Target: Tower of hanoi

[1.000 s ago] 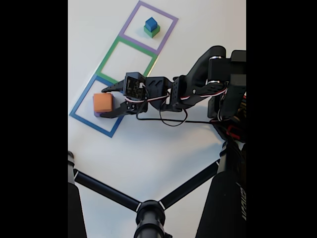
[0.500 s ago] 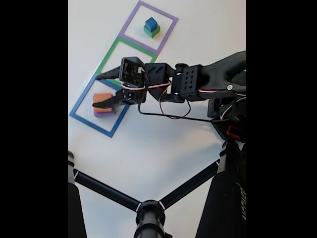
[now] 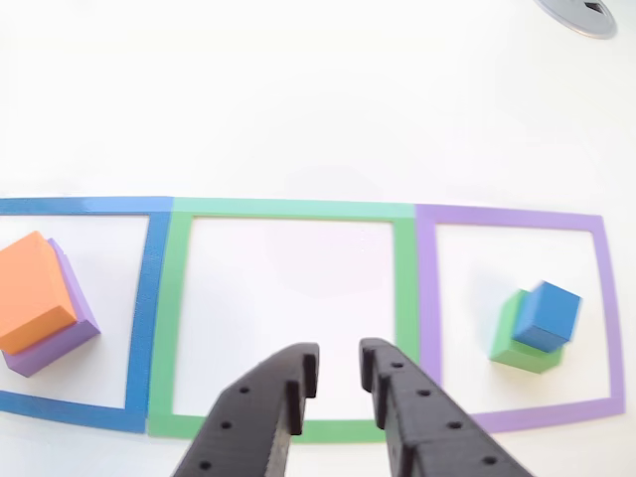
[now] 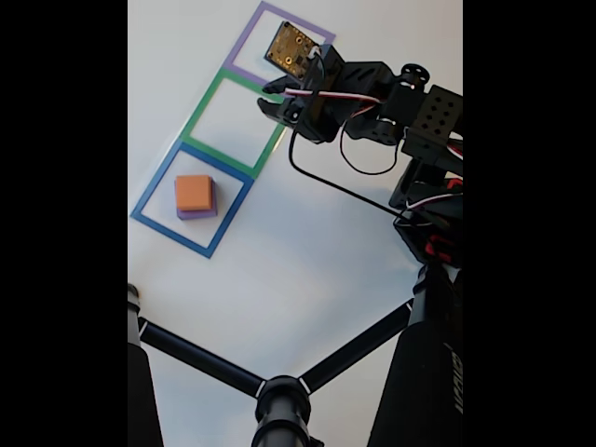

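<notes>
Tower-of-hanoi blocks lie in two separate piles on a white table, one to each side of the gripper. In the other view the gripper enters from the bottom edge, its two black fingers parted by a narrow gap with nothing between them; the tips sit over the near edge of the green tape square, which holds no block.

Nearest on the left of the gripper in that view, inside the blue tape square, the orange block rests on the purple block. The orange one is turned slightly against the purple one beneath it, so purple shows along its right and lower sides. The fixed view shows the same pile, orange block on purple block, well apart from the arm.

To the right of the gripper in the other view, inside the purple tape square, the blue cube sits on the green block, offset toward the far right so that green shows at the left and near sides. In the fixed view the wrist camera board and the arm cover this square's interior.

Farthest off, a grey round fitting is cut by the top edge of the other view.
</notes>
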Robot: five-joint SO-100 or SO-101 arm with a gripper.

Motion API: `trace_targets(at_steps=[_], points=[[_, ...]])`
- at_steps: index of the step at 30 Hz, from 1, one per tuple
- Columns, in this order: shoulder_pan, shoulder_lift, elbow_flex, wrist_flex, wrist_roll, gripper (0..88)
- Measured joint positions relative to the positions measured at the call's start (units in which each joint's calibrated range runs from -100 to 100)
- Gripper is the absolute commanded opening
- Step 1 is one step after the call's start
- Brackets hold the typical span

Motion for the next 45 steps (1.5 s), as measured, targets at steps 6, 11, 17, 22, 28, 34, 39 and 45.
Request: trace_targets(at_steps=[6, 11, 17, 22, 28, 34, 39, 45], points=[[7.1, -1.4, -19.3, 23.1, 0.5, 0.1], [11.5, -2.2, -34.1, 38.0, 0.5, 0.1], [16.7, -3.1, -43.8, 45.7, 0.5, 0.1], [21.8, -4.2, -44.9, 46.9, 0.5, 0.1], [25.2, -4.7, -42.7, 46.9, 0.5, 4.1], [28.2, -5.6, -34.7, 41.3, 0.5, 15.3], [30.1, -5.7, -21.1, 27.3, 0.2, 19.5], [32.5, -2.5, -0.9, 0.4, 0.0, 26.0]])
